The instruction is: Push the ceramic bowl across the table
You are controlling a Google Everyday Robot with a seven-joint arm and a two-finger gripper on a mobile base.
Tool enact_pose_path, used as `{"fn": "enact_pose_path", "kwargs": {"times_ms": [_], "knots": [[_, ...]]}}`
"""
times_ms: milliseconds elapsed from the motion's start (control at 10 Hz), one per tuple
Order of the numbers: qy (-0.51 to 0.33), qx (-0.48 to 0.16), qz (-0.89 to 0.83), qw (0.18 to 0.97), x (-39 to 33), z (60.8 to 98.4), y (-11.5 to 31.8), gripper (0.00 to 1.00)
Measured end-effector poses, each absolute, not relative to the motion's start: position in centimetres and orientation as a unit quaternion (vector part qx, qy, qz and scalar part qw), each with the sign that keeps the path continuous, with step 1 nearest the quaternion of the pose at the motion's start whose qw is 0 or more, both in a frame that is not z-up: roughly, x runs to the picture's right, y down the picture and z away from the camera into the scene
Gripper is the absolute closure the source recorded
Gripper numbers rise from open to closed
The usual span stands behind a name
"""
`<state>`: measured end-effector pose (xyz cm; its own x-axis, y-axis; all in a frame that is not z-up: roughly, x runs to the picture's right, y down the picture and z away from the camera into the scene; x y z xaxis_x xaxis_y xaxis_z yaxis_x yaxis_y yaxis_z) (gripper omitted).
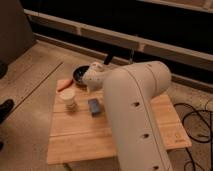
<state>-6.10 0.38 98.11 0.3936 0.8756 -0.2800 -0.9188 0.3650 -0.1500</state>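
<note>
The ceramic bowl [79,75] is dark and round and sits at the far left corner of the pale wooden table [85,135]. My gripper [90,80] is at the end of the big white arm [135,110], low over the table and right against the bowl's right rim. The arm's wrist covers the gripper and the bowl's right side.
A small cream cup [70,100] stands in front of the bowl near the left edge. A blue-grey block [93,106] lies beside it. An orange-red item [64,84] lies left of the bowl at the table edge. A cable [197,125] runs on the floor at right.
</note>
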Motion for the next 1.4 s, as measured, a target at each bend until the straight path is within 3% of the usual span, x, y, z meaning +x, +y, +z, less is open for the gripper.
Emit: {"fn": "enact_pose_path", "kwargs": {"times_ms": [700,1400], "knots": [[0.053,-0.143,0.537,0.829,-6.3,102.8,-4.0,0.35],[0.008,-0.126,0.567,0.814,-6.7,103.1,-8.3,0.35]]}}
